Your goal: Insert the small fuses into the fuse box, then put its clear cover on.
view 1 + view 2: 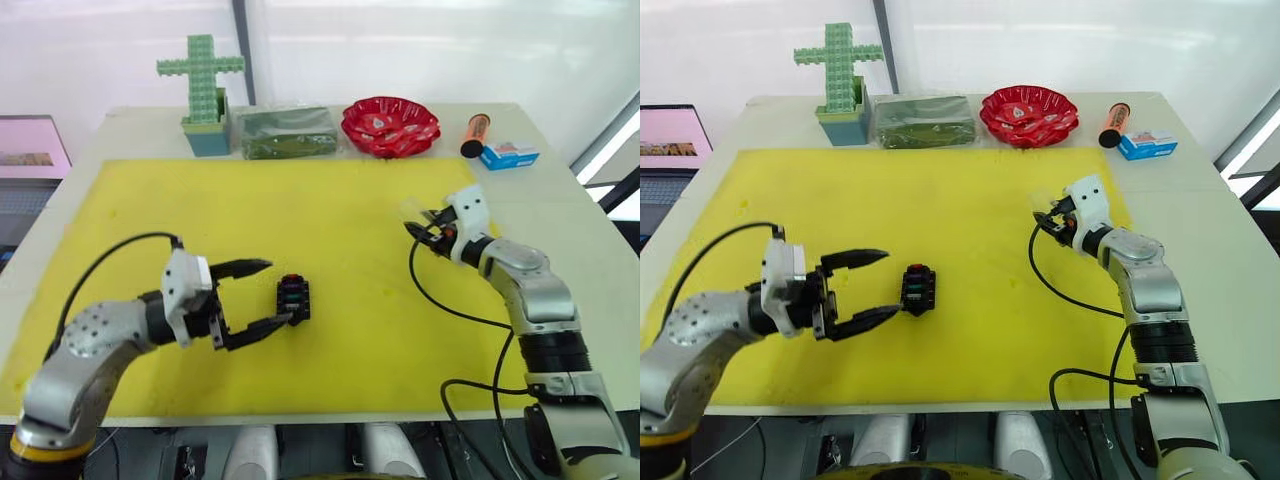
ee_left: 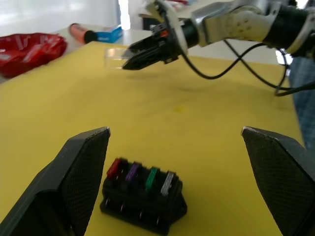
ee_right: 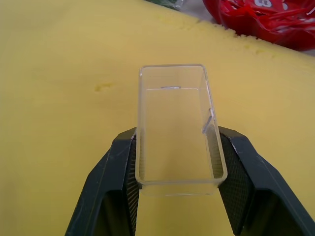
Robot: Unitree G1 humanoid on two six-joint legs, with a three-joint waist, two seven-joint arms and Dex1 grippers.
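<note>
1. On the yellow mat (image 1: 330,220), we are spreading our left gripper (image 1: 262,294) beside the fuse box (image 1: 293,298), four small fuses (image 2: 140,176) seated.
2. We are pinching the clear cover (image 3: 178,129) in our right gripper (image 3: 177,189), well apart.

Head stereo pair: looks forward and down over the whole bench (image 1: 560,190). Left wrist camera: low and close behind the fuse box (image 2: 143,195), facing the right hand (image 2: 129,62). Right wrist camera: close on the clear cover (image 3: 177,128).
</note>
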